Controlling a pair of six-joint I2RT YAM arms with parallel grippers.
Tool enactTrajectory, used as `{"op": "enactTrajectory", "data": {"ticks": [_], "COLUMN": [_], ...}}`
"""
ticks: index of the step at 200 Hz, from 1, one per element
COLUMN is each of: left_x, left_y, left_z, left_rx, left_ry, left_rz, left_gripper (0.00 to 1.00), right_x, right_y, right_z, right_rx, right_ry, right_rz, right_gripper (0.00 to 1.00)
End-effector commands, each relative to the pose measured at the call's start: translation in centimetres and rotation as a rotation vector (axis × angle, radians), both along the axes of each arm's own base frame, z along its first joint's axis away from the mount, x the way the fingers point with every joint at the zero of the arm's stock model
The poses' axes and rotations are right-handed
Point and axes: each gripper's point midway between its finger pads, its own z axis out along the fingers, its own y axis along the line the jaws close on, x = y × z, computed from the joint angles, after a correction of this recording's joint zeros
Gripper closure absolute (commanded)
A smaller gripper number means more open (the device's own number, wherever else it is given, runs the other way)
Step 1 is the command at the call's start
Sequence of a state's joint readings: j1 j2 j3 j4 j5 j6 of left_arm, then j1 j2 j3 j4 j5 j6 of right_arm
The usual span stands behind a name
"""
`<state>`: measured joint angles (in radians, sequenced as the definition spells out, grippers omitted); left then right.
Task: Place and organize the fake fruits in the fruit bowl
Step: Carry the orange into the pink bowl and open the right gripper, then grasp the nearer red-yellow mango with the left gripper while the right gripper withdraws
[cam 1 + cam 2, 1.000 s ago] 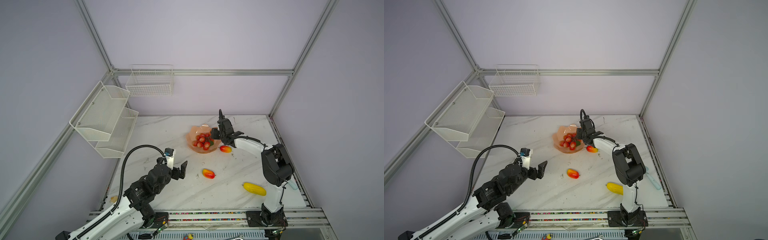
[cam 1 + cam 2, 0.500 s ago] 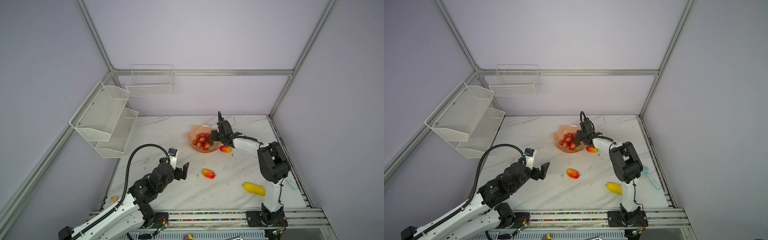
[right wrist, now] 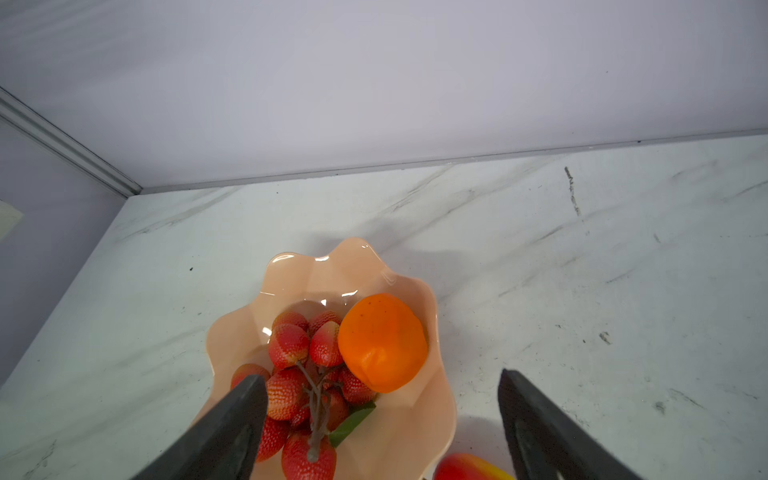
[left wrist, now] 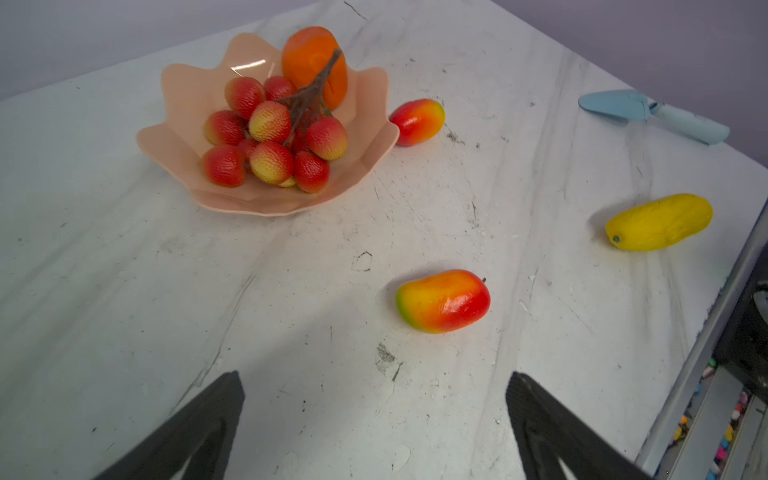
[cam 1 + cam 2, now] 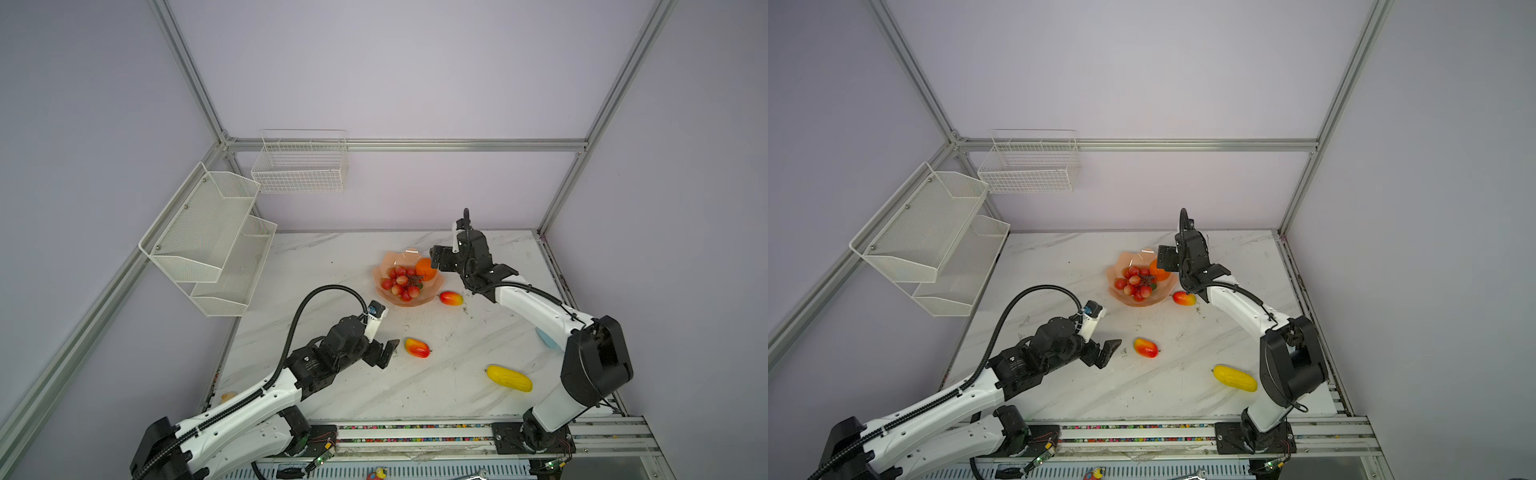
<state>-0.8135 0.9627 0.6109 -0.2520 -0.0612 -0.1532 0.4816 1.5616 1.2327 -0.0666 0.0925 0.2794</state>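
Jaws spread and empty, right gripper (image 3: 379, 380) faces round plastic orange (image 3: 382, 340) beside red grape bunch (image 3: 286, 345) in scalloped peach-pink bowl (image 3: 316, 274). Also released, left gripper (image 4: 374, 378) faces glossy red-yellow mango (image 4: 442, 301).

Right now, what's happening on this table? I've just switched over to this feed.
The right hand is open by the rim of the fruit bowl, holding nothing; the orange and grape bunch lie in the bowl. The left hand, also open and empty, points at one mango on the table without touching it. A second mango lies beside the bowl, and the yellow fruit sits near the table's front edge.
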Motion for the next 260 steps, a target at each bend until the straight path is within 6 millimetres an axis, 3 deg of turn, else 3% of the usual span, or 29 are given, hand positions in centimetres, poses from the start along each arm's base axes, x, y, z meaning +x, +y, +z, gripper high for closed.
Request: {"op": "enactTrajectory", "data": {"ticks": [1,16,46,75,126,130,163,232,260], "left_x": [-0.3,-0.3,0.2,0.8,2.0,2.2,2.1,2.4,2.3], "left_y": [-3.0,-4.1,-5.8,-7.7,-9.7,-9.8,-11.0,-12.5,-12.6], "left_z": [0.6,-0.6,-2.6,-3.2,-2.8,-4.0,-5.6,-7.2,-8.1], "left_rx": [-0.007,0.049,0.164,0.201,0.225,0.241,0.265,0.239,0.257], "left_ry": [-0.066,-0.081,-0.107,-0.152,-0.297,-0.28,-0.244,-0.23,-0.199], "left_rz": [-0.178,-0.261,-0.4,-0.501,-0.572,-0.581,-0.656,-0.695,-0.714], "left_gripper": [0.02,0.02,0.02,0.02,0.0,0.0,0.01,0.12,0.22], "right_x": [-4.1,-7.9,-15.0,-19.2,-22.5,-22.7,-24.2,-25.3,-25.1], "right_y": [-1.8,-2.1,-2.5,-3.0,-3.3,-3.3,-2.6,-2.6,-2.2], "right_z": [-0.3,-0.6,-5.9,-9.3,-9.4,-9.4,-9.3,-9.6,-9.3], "right_rx": [0.008,0.066,0.216,0.283,0.372,0.377,0.426,0.434,0.444], "right_ry": [0.047,0.078,0.232,0.312,0.332,0.333,0.351,0.362,0.359], "right_rz": [0.019,0.075,0.116,0.14,0.18,0.185,0.251,0.284,0.295], "right_gripper": [0.09,0.09,0.04,0.03,0.03,0.03,0.03,0.03,0.03]}}
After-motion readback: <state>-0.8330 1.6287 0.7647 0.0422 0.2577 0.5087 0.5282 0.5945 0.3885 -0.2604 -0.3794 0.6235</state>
